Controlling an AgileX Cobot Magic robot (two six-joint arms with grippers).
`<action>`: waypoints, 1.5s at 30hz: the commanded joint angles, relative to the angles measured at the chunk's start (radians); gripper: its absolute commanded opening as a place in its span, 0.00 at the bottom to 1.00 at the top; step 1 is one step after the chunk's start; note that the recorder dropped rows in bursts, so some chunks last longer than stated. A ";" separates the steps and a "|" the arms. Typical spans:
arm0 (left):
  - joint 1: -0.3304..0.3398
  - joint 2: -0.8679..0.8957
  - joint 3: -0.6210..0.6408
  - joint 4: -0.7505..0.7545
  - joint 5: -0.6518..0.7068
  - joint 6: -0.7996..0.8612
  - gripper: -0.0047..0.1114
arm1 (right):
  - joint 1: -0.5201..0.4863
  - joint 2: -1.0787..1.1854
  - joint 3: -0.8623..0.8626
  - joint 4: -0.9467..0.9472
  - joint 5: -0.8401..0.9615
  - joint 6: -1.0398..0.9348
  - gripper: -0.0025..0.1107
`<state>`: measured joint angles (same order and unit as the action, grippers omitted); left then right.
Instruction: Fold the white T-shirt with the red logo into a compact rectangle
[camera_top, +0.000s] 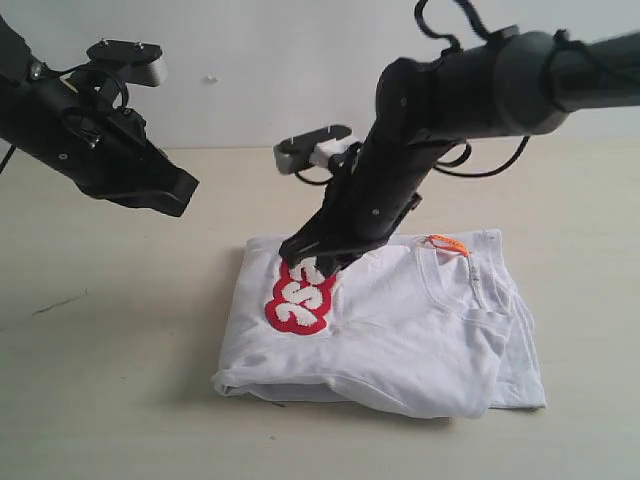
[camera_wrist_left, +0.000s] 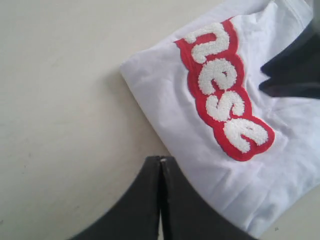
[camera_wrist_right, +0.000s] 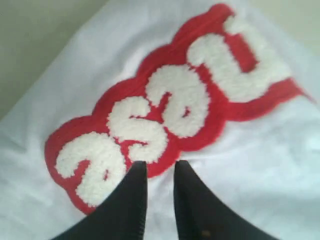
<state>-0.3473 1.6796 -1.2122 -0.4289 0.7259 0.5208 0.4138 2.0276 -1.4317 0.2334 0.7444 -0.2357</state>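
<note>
The white T-shirt (camera_top: 400, 330) lies folded into a rough rectangle on the table, collar and orange tag (camera_top: 448, 244) toward the right. The red logo (camera_top: 300, 300) shows at the fold's back left corner. My right gripper (camera_top: 315, 262) points down at the logo's edge, its jaws a little apart over the cloth (camera_wrist_right: 260, 165) with nothing pinched; its tips (camera_wrist_right: 160, 165) sit just off the red patch (camera_wrist_right: 170, 110). My left gripper (camera_top: 185, 190) hangs raised to the left of the shirt, shut and empty (camera_wrist_left: 161, 159), looking down on the logo (camera_wrist_left: 225, 95).
The beige table (camera_top: 110, 380) runs out left of and in front of the shirt. A pale wall (camera_top: 250, 60) closes the back. The right arm (camera_top: 470, 80) crosses above the shirt's back edge.
</note>
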 joint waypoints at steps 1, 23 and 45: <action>0.000 -0.009 0.005 0.004 0.004 0.002 0.04 | -0.033 -0.095 0.020 -0.208 0.017 0.149 0.21; 0.000 -0.009 0.005 -0.003 0.039 0.002 0.04 | -0.531 -0.068 0.171 0.071 0.069 -0.002 0.52; 0.000 -0.009 0.005 -0.005 0.030 0.002 0.04 | -0.460 0.026 0.171 0.197 0.052 -0.129 0.49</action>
<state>-0.3473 1.6796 -1.2122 -0.4292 0.7576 0.5216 -0.0532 2.0429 -1.2629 0.4462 0.7967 -0.3608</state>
